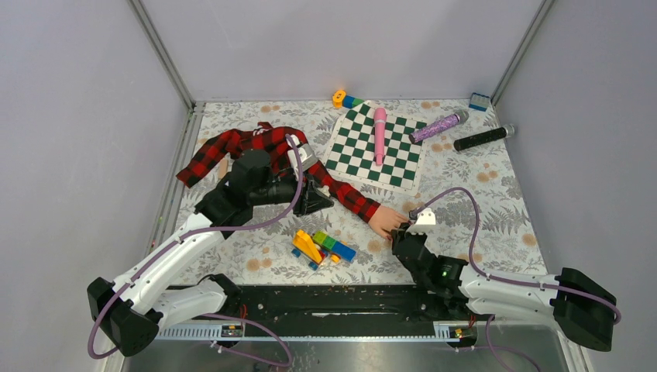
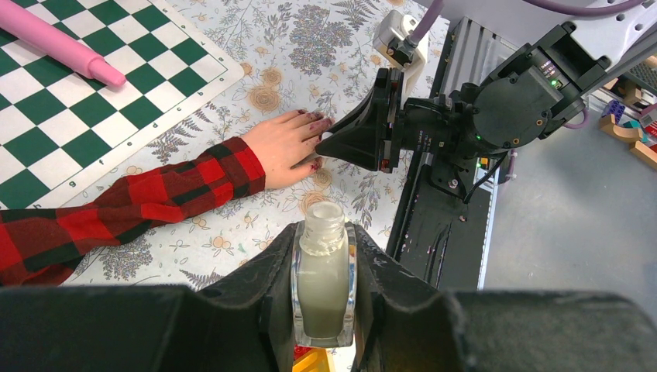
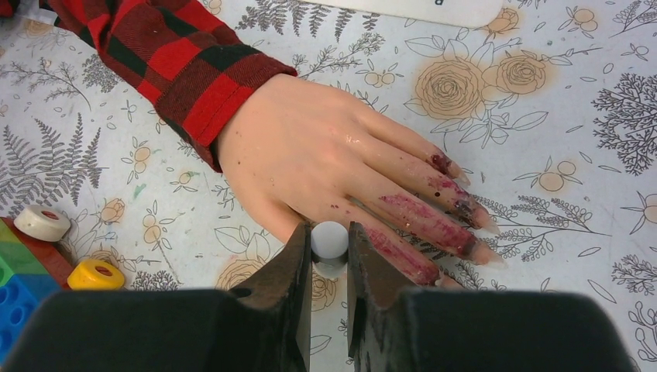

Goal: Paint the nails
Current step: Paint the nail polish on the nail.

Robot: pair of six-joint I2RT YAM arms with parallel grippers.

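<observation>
A pale pink mannequin hand (image 1: 386, 220) in a red-black plaid sleeve (image 1: 256, 143) lies flat on the flowered table. Its fingers are smeared dark red, and the nails (image 3: 474, 215) at the tips are stained, some dark. My right gripper (image 3: 329, 236) is shut on a small white brush cap (image 3: 328, 239), seen end-on just above the hand's near edge by the thumb. The brush itself is hidden. My left gripper (image 2: 323, 232) is shut on a small open bottle (image 2: 323, 271) of pale polish. It is held upright to the left of the hand, near the sleeve (image 2: 147, 198).
A green-white chessboard (image 1: 377, 143) with a pink stick (image 1: 380, 132) lies behind the hand. A purple tube (image 1: 438, 125) and a black tube (image 1: 483, 138) lie at the back right. Toy bricks (image 1: 321, 246) sit left of the right gripper (image 1: 403, 232).
</observation>
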